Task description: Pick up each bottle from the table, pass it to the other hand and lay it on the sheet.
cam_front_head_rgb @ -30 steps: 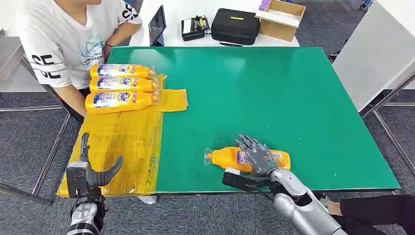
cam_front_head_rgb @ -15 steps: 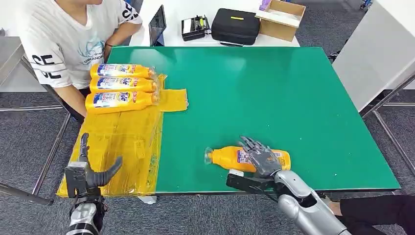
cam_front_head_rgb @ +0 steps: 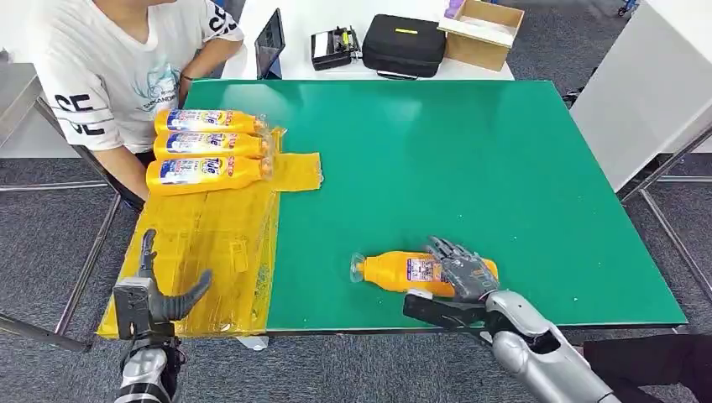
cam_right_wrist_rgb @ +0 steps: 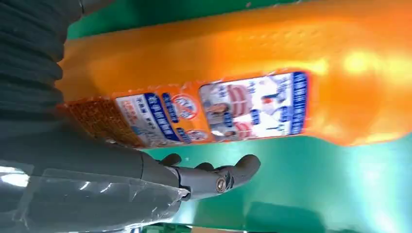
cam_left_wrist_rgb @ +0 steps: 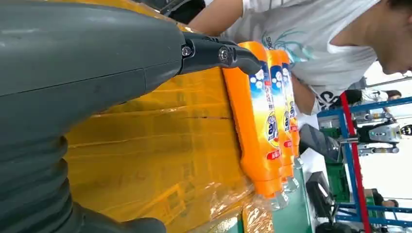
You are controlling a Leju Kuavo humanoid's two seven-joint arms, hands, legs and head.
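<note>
Head view: an orange bottle (cam_front_head_rgb: 403, 272) lies on its side on the green table (cam_front_head_rgb: 470, 159) near the front edge, cap pointing toward the yellow sheet (cam_front_head_rgb: 206, 252). The right hand (cam_front_head_rgb: 466, 273) lies over the bottle's base end, fingers draped across it; they are not gripping it. Three more bottles (cam_front_head_rgb: 210, 149) lie side by side at the sheet's far end, beside a seated person (cam_front_head_rgb: 109, 67). The left hand (cam_front_head_rgb: 155, 290) hovers at the sheet's near corner, fingers apart, holding nothing. Left wrist view: the spread left hand (cam_left_wrist_rgb: 97, 97) sits above the sheet (cam_left_wrist_rgb: 160, 155), the three bottles (cam_left_wrist_rgb: 265, 121) beyond. Right wrist view: the bottle (cam_right_wrist_rgb: 243, 97) lies close against the right hand (cam_right_wrist_rgb: 121, 165), the fingers (cam_right_wrist_rgb: 218, 177) extended alongside it over the table (cam_right_wrist_rgb: 316, 184).
</note>
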